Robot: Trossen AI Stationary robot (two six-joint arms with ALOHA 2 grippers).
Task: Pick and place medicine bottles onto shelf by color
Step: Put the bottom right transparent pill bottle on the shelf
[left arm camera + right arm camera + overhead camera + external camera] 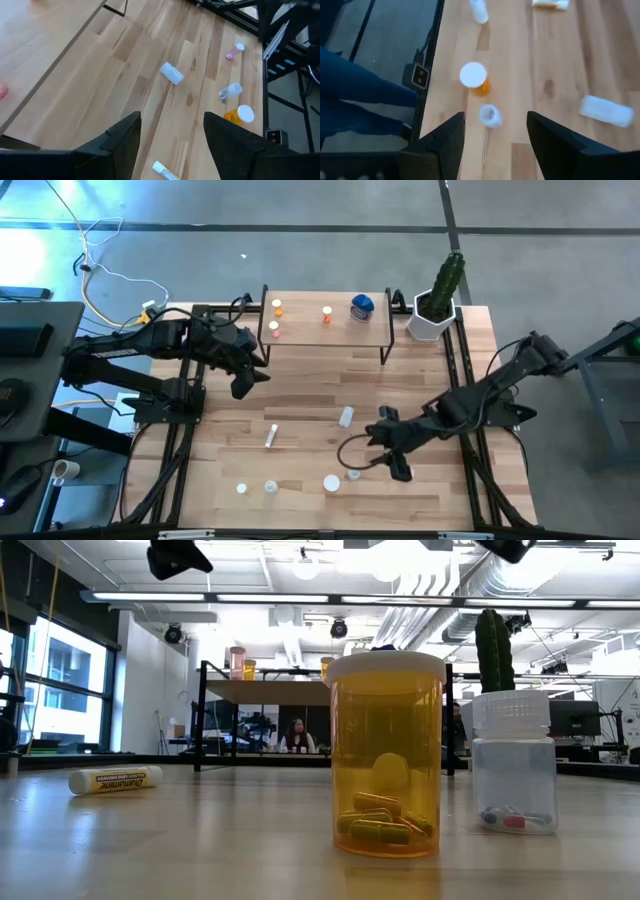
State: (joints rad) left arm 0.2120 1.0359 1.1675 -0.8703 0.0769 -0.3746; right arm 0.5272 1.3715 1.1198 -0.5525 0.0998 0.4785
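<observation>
The shelf stands at the table's far side and carries two small orange bottles, a small pink one and the round blue bottle. Loose on the table are a white bottle on its side, a white tube, and, near the front edge, a white-capped orange bottle, a clear vial and two more small ones. My left gripper is open, raised off the table by the shelf's near left corner. My right gripper is open, just right of the clear vial, touching nothing.
A white pot with a green cactus stands right of the shelf at the far right corner. Black frame rails run along both table sides. Bare wood lies between the shelf and the loose bottles. People show in the room beyond the table.
</observation>
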